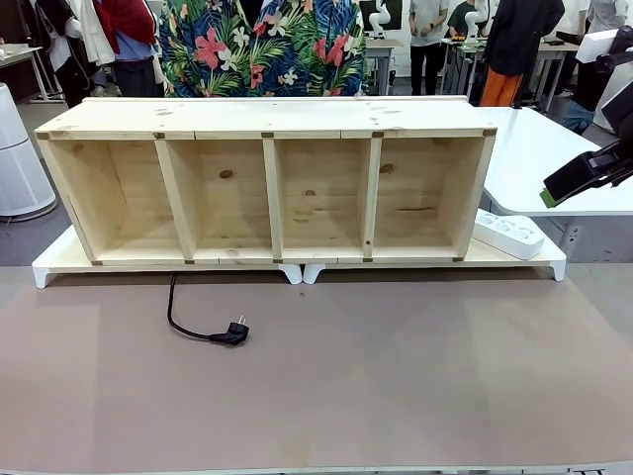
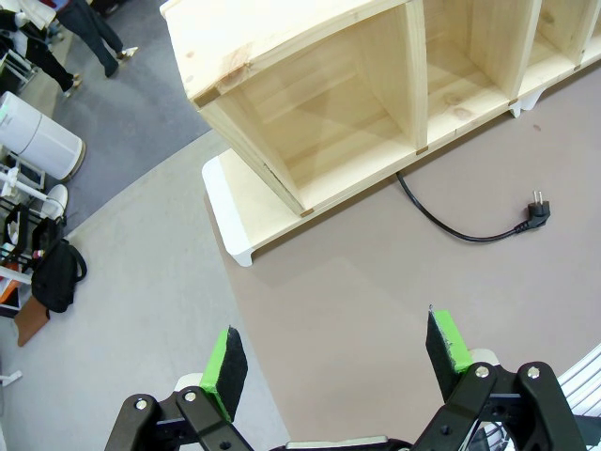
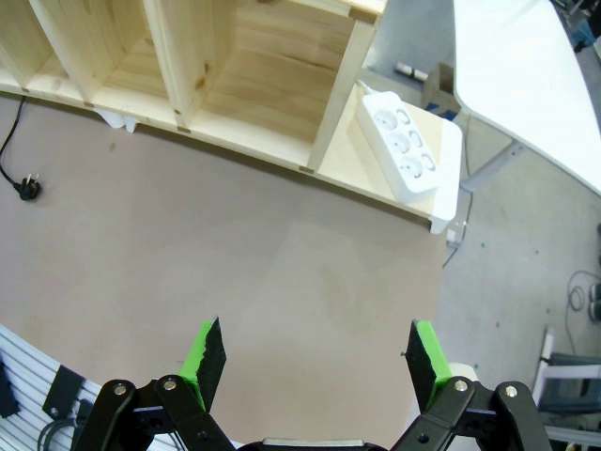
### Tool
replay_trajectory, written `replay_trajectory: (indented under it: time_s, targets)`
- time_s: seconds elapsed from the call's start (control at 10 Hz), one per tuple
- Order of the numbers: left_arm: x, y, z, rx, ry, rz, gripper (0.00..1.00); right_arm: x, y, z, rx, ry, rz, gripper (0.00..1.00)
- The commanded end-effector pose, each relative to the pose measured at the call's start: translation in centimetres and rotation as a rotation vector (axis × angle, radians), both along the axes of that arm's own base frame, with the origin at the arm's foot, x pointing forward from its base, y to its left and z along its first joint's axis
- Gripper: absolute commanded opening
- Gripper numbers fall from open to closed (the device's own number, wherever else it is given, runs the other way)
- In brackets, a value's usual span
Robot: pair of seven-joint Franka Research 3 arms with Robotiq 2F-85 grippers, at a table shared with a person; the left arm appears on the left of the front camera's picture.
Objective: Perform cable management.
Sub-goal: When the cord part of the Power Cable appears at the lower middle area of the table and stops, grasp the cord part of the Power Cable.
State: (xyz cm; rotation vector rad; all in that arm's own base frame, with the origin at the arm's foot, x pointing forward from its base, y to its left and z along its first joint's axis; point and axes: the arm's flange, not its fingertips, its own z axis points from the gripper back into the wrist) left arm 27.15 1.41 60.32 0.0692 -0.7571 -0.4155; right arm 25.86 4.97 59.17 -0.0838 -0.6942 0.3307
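Observation:
A thin black cable [image 1: 184, 327] runs out from under the wooden shelf [image 1: 267, 188] onto the brown mat and ends in a small angled plug [image 1: 235, 333]. The left wrist view shows the same cable [image 2: 451, 225] and plug [image 2: 535, 212] well beyond my left gripper [image 2: 336, 363], which is open and empty above the mat. High above the mat's right part, my right gripper [image 3: 317, 361] also stands open with nothing in it; its cable [image 3: 9, 150] lies far off at that picture's left. Part of the right gripper [image 1: 584, 176] hangs at the front view's right edge.
A white power strip [image 1: 507, 234] lies on the white base board [image 1: 514, 259] right of the shelf. A person in a flowered shirt [image 1: 262, 45] stands behind the shelf. A white table [image 1: 554, 148] is at the far right.

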Motion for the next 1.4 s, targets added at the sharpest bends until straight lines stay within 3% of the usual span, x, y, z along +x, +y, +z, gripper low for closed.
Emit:
replay_trajectory:
  time_s: [0.0,1.3]
  targets:
    - [-0.03,-0.07,0.11,-0.008,-0.005,0.009,1.00,0.04,-0.09,0.01,-0.003,-0.002,-0.002,1.00]
    - [-0.03,-0.07,0.11,-0.008,-0.005,0.009,1.00,0.04,-0.09,0.01,-0.003,-0.002,-0.002,1.00]
